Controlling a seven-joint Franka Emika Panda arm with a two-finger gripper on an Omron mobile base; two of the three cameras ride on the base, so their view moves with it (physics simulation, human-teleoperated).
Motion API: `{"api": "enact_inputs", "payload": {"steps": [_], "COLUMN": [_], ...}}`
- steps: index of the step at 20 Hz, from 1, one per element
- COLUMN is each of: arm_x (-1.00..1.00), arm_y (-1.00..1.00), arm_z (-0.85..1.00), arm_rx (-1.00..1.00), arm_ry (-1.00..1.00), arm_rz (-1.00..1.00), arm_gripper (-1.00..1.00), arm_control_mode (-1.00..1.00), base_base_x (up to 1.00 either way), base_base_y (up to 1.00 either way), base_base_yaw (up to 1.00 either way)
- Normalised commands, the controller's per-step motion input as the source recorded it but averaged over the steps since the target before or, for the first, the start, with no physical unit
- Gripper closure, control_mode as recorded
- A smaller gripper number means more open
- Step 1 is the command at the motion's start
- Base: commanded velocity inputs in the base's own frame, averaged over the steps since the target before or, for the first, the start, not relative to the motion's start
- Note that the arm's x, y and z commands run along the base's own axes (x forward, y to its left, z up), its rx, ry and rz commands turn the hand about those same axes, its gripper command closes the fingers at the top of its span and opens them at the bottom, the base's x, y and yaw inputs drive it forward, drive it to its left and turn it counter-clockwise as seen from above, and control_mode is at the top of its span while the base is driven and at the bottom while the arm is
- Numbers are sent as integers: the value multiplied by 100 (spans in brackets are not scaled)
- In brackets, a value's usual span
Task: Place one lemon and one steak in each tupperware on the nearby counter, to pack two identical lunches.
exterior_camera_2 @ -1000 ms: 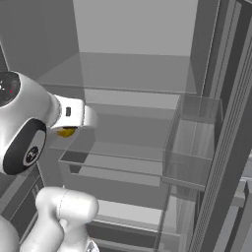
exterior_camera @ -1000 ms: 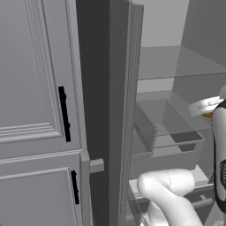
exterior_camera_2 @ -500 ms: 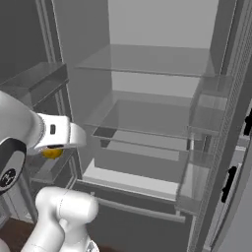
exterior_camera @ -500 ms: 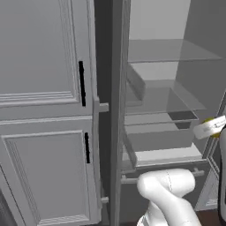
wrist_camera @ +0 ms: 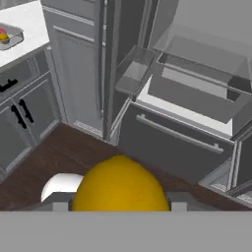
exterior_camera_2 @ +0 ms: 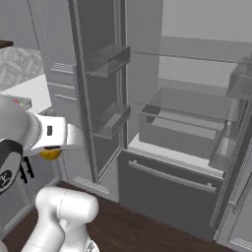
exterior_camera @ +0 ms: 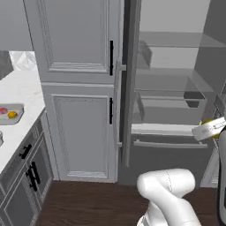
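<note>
- The end effector (wrist_camera: 119, 209) is clamped on a lemon (wrist_camera: 121, 188); in the hand view the yellow fruit bulges up large between the two finger tips (wrist_camera: 60, 205).
- In the right base view the lemon (exterior_camera_2: 49, 154) peeks out yellow under the white hand, at the left of the picture, held in the air over the dark wooden floor (exterior_camera_2: 147, 231).
- In the left base view the same lemon (exterior_camera: 215, 133) shows as a small yellow patch behind the white hand at the far right edge, in front of the open fridge (exterior_camera: 170, 97).
- The fridge stands with its door swung wide (glass shelves and clear bins inside, a drawer with a long bar handle (exterior_camera_2: 170, 176) below).
- The counter (exterior_camera: 17, 128) lies at the far left of the left base view, white stone over grey cabinets with black bar handles (exterior_camera: 32, 175).
- On it sits a tupperware (exterior_camera: 9, 114), a shallow pale-grey tray; inside it a pink-red piece and a small yellow one lie side by side (too small to tell more).
- The hand view shows that tray (wrist_camera: 9, 36) at its upper left corner, on the white counter (wrist_camera: 29, 27), well apart from the held lemon.
- A tall grey panelled cabinet (exterior_camera: 77, 88) stands between the counter and the fridge.
</note>
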Motion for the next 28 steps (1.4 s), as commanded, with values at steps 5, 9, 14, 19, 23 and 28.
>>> {"api": "enact_inputs", "payload": {"steps": [5,9,14,19,23,28], "arm_x": [0,0,0,0,0,0], "arm_y": [0,0,0,0,0,0], "arm_z": [0,0,0,0,0,0], "arm_rx": [0,0,0,0,0,0], "arm_ry": [0,0,0,0,0,0], "arm_rz": [0,0,0,0,0,0], "arm_gripper": [100,100,100,100,100,100], "arm_control_mode": [100,100,100,100,100,100], "base_base_x": [-100,-26,18,51,70,80], "base_base_y": [37,75,56,12,-1,-8], "base_base_yaw": [50,50,45,49,53,35]}}
